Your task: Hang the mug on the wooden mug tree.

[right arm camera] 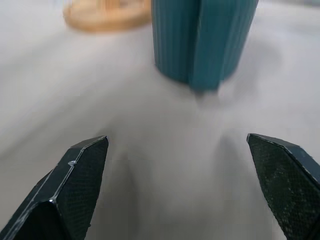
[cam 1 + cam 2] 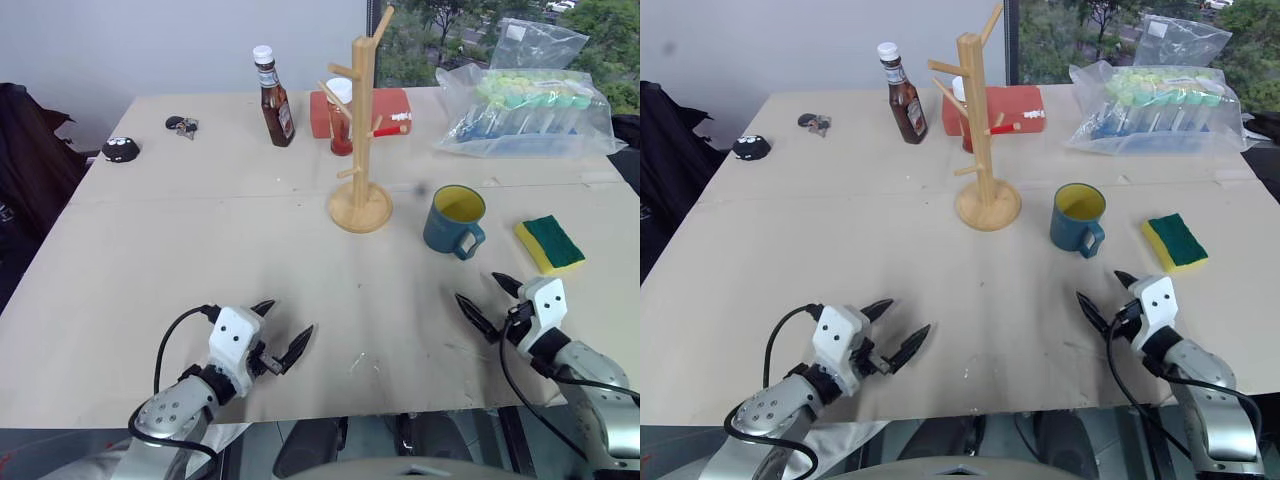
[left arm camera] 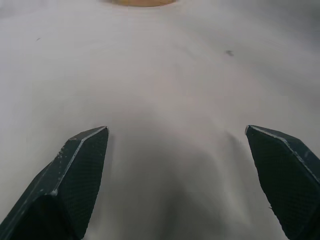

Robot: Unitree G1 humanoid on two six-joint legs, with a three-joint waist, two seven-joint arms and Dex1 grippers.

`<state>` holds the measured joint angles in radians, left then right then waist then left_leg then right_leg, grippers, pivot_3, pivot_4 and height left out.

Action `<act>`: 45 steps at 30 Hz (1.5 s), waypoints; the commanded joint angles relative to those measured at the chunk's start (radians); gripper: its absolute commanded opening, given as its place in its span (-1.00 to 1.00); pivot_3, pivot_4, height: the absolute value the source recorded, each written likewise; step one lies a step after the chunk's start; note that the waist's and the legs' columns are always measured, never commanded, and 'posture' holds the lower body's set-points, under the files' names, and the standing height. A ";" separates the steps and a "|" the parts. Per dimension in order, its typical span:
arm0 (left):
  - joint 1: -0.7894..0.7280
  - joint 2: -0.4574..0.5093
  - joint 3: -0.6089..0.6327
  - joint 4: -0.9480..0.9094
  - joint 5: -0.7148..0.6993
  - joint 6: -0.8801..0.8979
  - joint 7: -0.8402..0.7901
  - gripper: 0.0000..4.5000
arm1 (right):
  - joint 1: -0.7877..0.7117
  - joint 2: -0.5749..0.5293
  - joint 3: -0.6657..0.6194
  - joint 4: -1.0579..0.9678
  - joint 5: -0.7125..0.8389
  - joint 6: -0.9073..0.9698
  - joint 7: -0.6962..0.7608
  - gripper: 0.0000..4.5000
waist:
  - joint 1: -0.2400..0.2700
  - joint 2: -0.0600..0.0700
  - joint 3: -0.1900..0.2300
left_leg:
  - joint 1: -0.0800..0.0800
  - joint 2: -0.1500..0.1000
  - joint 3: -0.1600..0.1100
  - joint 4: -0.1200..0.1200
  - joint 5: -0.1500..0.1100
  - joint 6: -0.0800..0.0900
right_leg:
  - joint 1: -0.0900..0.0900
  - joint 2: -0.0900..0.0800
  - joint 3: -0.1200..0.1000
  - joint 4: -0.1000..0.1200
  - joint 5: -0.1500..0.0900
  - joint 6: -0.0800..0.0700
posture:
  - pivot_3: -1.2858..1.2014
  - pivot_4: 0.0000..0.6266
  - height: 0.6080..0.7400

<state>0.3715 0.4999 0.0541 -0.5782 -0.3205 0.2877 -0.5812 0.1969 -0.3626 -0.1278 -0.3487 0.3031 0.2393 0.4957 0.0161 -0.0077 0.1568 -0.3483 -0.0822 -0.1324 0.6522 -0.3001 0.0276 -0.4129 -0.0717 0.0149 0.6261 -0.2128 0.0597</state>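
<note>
Big table (image 2: 200, 230) first – pale board top, window behind it. At the far right corner a clear plastic bag (image 2: 530, 105) of bottles, a red box (image 2: 395, 105) further along the back edge, a brown sauce bottle (image 2: 273, 100) to its left.

The mug tree (image 2: 360, 140) stands mid-table, upright on its round base, pegs angled up both sides, all bare. The mug (image 2: 455, 220) sits just right of the base, upright, handle turned to the right and toward the near edge. A green-and-yellow sponge (image 2: 549, 244) lies beside it on the right, not touching.

Right gripper (image 2: 488, 300) hangs low over the table, short of the mug, fingers spread wide, nothing in them. Its wrist view has the mug dead ahead with the handle ridge centred between the tips. Left gripper (image 2: 282, 330) is near the front edge, also wide open & empty, well away from everything.

Step in hand, I'd say: the approach w/ the right arm. To do it well – don't clamp the handle itself, since that loop has to slide over a peg. Better to take the body or rim from the side opposite the handle, keeping the loop free. Go in slowly; a nudge could push the mug into the tree base. Mind the sponge on the way.
</note>
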 commanded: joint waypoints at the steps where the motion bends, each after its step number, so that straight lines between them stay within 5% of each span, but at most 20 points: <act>1: -0.086 0.045 0.033 -0.068 -0.092 0.028 -0.069 1.00 | -0.032 0.040 0.021 -0.113 -0.018 0.080 -0.112 0.99 | -0.001 0.000 0.000 | 0.000 0.000 0.000 0.000 0.001 -0.002 | 0.000 0.000 0.000 0.000 0.000 0.000 | 0.03 -0.52 1.00; 9: -0.340 0.214 0.014 -0.082 -0.240 0.155 -0.234 1.00 | -0.116 0.153 0.045 -0.103 -0.120 0.138 -0.311 0.99 | -0.008 0.001 0.000 | 0.000 -0.001 0.003 0.000 0.001 -0.002 | -0.002 0.003 0.000 0.000 0.001 -0.001 | 0.03 -0.52 1.00; 18: -0.388 0.243 0.022 -0.048 -0.227 0.149 -0.274 1.00 | -0.196 0.220 0.063 0.023 -0.170 0.083 -0.368 0.99 | -0.025 0.002 0.000 | 0.000 -0.001 0.004 -0.002 0.001 -0.002 | -0.004 0.005 0.002 0.000 0.001 -0.001 | 0.03 -0.52 1.00; 22: -0.390 0.231 0.020 -0.055 -0.226 0.145 -0.269 1.00 | -0.212 0.225 0.057 0.060 -0.186 0.034 -0.376 0.51 | -0.027 0.002 0.000 | 0.000 -0.001 0.004 -0.002 0.001 -0.002 | -0.004 0.005 0.002 0.000 0.001 -0.001 | 0.03 -0.52 1.00; 29: -0.369 0.220 0.020 -0.054 -0.208 0.126 -0.264 1.00 | -0.237 0.217 0.065 0.091 -0.183 -0.010 -0.355 -0.94 | -0.029 0.002 0.000 | 0.000 -0.001 0.004 -0.002 0.002 -0.002 | -0.004 0.005 0.002 0.000 0.001 -0.001 | 0.03 -0.52 1.00; 37: -0.357 0.168 0.036 -0.053 -0.215 0.122 -0.205 1.00 | -0.312 0.184 0.063 0.163 -0.180 -0.037 -0.316 -0.98 | -0.029 0.002 0.000 | 0.000 -0.001 0.005 -0.002 0.002 -0.002 | -0.004 0.005 0.003 0.000 0.001 -0.002 | 0.03 -0.52 1.00; 42: -0.348 0.013 0.073 -0.037 -0.180 0.046 -0.048 1.00 | -0.448 0.078 0.067 0.177 -0.111 -0.022 -0.140 -0.98 | -0.030 0.002 0.000 | 0.000 -0.001 0.007 -0.001 0.002 -0.002 | -0.004 0.005 0.004 0.000 0.001 -0.001 | 0.03 -0.52 1.00; 45: -0.349 -0.145 0.083 -0.058 -0.167 -0.018 0.093 1.00 | -0.638 -0.071 0.091 0.271 -0.055 -0.044 0.124 -0.98 | -0.030 0.003 0.002 | 0.000 0.000 0.008 0.000 0.002 -0.002 | -0.003 0.005 0.004 0.000 0.002 -0.002 | 0.03 -0.52 1.00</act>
<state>0.0244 0.3764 0.1232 -0.6044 -0.4999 0.3213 -0.5485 -0.3697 -0.3903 -0.0317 -0.0813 0.2132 0.2312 0.5000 -0.0142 -0.0050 0.1584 -0.3478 -0.0827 -0.1232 0.6530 -0.2984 0.0261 -0.4159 -0.0666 0.0189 0.6264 -0.2105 0.0575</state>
